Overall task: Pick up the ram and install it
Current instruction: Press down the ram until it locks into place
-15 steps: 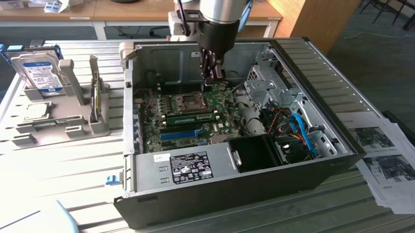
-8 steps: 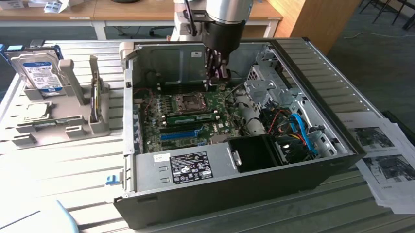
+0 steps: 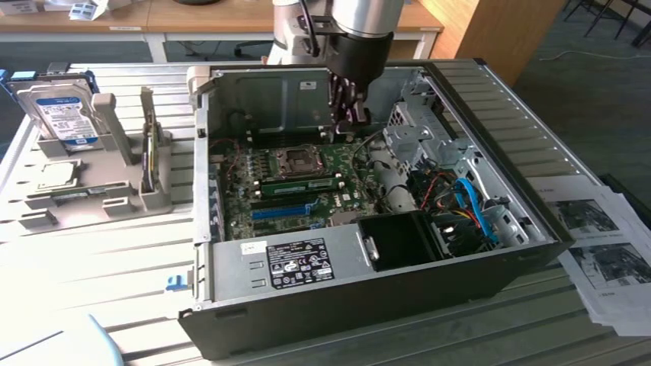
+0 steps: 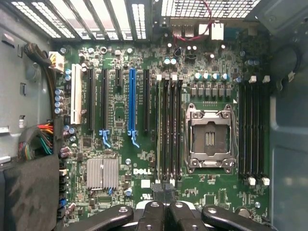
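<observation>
Strong light glares off the pale counter (image 3: 112, 259), washing it out; the computer case (image 3: 356, 297) interior lies shadowed, its vents (image 4: 91, 17) backlit bright.

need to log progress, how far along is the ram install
Looks done: the ram, a green stick, sits in a slot beside the cpu socket on the motherboard.
In hand: nothing visible. The gripper is shut and hovers above the board inside the computer case, apart from the stick.
Left: I cannot tell whether the stick is pressed fully home and latched.
</observation>
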`<state>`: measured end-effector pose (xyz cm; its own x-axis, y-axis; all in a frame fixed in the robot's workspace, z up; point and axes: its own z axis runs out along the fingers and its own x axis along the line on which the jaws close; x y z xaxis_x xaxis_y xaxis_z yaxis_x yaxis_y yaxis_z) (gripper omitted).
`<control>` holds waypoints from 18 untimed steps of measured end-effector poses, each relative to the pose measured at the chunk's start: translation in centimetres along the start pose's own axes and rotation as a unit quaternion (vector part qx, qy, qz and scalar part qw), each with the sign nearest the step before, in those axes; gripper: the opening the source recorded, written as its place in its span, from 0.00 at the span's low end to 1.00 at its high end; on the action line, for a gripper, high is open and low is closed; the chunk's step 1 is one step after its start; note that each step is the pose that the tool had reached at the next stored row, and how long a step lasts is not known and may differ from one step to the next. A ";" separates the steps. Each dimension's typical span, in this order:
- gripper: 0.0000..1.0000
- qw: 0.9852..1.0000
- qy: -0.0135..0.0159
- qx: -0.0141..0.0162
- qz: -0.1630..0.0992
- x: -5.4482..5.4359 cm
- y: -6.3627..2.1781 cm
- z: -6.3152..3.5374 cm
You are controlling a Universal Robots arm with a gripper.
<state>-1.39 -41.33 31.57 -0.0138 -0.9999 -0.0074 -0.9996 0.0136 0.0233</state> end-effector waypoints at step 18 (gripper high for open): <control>0.09 1.000 -0.001 0.000 0.000 0.0 -0.24 1.01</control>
<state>-1.18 -41.33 30.56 -0.0137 -0.9999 -0.0093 -0.9996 0.0135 0.0229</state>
